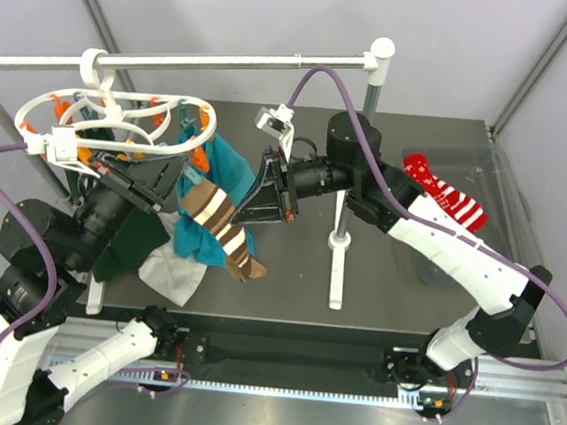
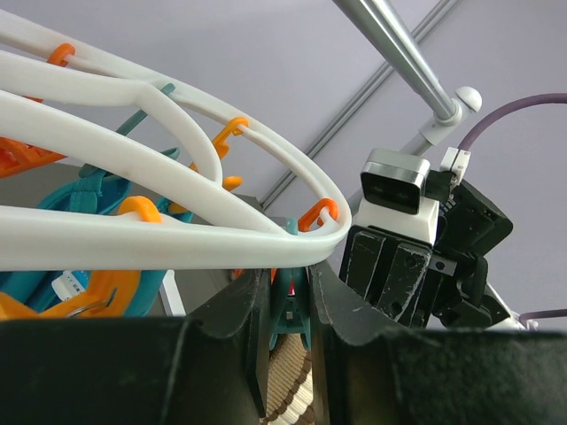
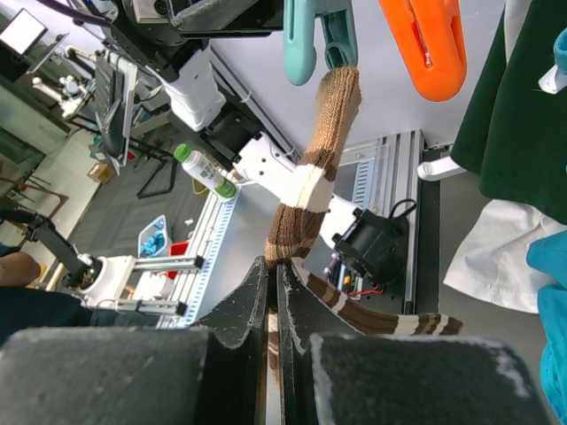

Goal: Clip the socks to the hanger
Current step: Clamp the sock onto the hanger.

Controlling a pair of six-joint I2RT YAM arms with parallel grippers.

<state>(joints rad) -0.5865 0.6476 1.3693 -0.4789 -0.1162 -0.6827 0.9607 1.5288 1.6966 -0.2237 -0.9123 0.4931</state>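
Your left gripper (image 2: 291,282), raised under the hanger (image 2: 177,232) at upper left, squeezes a teal clothespin (image 2: 289,317). Your right gripper (image 3: 275,285), at centre, pinches the brown sock (image 3: 326,133).

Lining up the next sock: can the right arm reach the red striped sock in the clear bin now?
Probably not yet. The right gripper is shut on the brown sock at the teal clothespin. The red sock lies uncovered in the clear bin beside that arm; after release the way looks free.
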